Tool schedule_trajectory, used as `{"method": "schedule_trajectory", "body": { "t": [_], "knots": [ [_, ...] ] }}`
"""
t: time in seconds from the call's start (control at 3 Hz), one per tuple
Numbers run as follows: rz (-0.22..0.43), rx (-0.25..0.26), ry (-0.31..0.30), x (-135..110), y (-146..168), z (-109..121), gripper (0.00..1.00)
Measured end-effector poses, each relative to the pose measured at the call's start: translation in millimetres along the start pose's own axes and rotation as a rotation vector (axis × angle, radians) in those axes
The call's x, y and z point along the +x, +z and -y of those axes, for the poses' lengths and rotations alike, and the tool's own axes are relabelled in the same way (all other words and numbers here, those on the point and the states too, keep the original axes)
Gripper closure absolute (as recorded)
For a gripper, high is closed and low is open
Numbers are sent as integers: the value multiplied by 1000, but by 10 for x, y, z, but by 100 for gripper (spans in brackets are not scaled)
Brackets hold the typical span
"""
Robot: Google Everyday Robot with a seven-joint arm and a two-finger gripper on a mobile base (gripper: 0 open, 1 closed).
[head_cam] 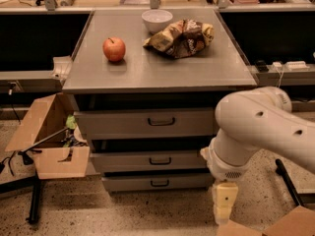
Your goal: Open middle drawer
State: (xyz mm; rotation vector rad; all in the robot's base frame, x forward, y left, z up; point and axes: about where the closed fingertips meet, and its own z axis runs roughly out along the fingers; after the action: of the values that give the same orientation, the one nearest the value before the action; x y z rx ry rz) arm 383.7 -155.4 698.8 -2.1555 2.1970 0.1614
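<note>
The middle drawer [128, 162] is the grey front of medium height between the taller top drawer [118, 123] and the short bottom drawer [128, 183]. It has a small dark loop handle [160, 161] at its centre and looks pushed in. My gripper [223, 208], cream-coloured, hangs pointing down at the lower right, just off the cabinet's right front corner and below the level of the bottom drawer. It touches no drawer. The bulky white arm [261, 132] covers the right ends of the drawers.
On the cabinet top [147, 68] lie a red apple [114, 49], a white bowl [157, 19] and a crumpled snack bag [181, 37]. An open cardboard box [49, 146] stands on the floor at the left. More cardboard [290, 222] lies at the lower right.
</note>
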Motion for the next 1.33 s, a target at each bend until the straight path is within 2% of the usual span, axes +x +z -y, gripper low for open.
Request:
{"method": "schedule_trajectory", "body": {
  "t": [0.33,0.67,1.0,1.33],
  "knots": [
    [-5,-28,4,31,162,-47,0],
    [-41,-47,21,49,510,16,0],
    [-4,-48,0,166,1133,216,0],
    [141,-19,-96,77,2022,601,0]
  ]
}}
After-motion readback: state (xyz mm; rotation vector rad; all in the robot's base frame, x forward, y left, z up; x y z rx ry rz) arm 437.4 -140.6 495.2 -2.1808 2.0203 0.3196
